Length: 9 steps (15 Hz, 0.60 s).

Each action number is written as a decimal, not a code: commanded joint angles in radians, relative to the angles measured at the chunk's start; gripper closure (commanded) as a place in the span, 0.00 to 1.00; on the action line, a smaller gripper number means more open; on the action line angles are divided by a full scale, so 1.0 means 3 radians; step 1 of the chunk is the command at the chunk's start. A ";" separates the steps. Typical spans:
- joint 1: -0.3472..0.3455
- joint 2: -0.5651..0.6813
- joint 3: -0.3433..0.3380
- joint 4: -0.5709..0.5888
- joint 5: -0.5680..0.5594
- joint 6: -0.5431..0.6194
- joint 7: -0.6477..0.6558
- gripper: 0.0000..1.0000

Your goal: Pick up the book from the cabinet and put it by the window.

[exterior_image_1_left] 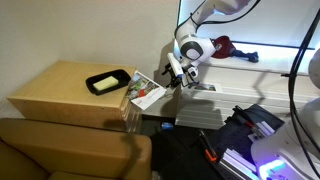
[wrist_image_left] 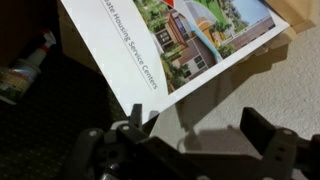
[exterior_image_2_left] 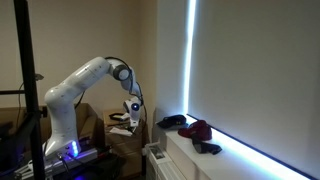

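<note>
The book (exterior_image_1_left: 146,90), white with small colourful pictures, lies at the right end of the tan cabinet (exterior_image_1_left: 55,92) and sticks out over its edge. My gripper (exterior_image_1_left: 172,77) hovers just beside that overhanging end. In the wrist view the book (wrist_image_left: 175,40) fills the top, and my gripper (wrist_image_left: 195,120) is open and empty, with its left finger right at the book's lower corner. The window (exterior_image_1_left: 250,22) and its white sill (exterior_image_1_left: 235,65) lie beyond the arm. The window's bright edge (exterior_image_2_left: 190,60) and my gripper (exterior_image_2_left: 128,112) also show in an exterior view.
A black tray (exterior_image_1_left: 108,81) with yellow-green contents sits on the cabinet next to the book. Dark red and dark items (exterior_image_1_left: 228,47) lie on the sill. A white slatted unit (exterior_image_1_left: 200,108) stands under the window. A brown seat (exterior_image_1_left: 70,150) is in front, equipment (exterior_image_1_left: 262,140) at the right.
</note>
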 commanded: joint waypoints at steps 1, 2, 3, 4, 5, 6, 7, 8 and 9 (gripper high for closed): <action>0.0007 0.0000 0.0017 -0.0001 0.0000 0.0000 0.0017 0.00; 0.0432 -0.0273 -0.0535 -0.0163 -0.0042 -0.0665 0.0685 0.00; 0.0450 -0.0243 -0.0648 -0.0116 -0.0090 -0.0841 0.0856 0.00; 0.0083 -0.0045 -0.0365 -0.0079 -0.0451 -0.0784 0.1115 0.00; 0.0682 -0.0196 -0.1072 -0.0013 -0.0244 -0.1310 0.1356 0.00; 0.0743 -0.0138 -0.1188 0.0052 -0.0290 -0.1448 0.1595 0.00; 0.0838 -0.0081 -0.1372 0.0116 -0.0269 -0.1655 0.1783 0.00; 0.0943 0.0019 -0.1521 0.0186 -0.0183 -0.1786 0.1913 0.00; 0.1031 0.0062 -0.1660 0.0246 -0.0179 -0.1931 0.2135 0.00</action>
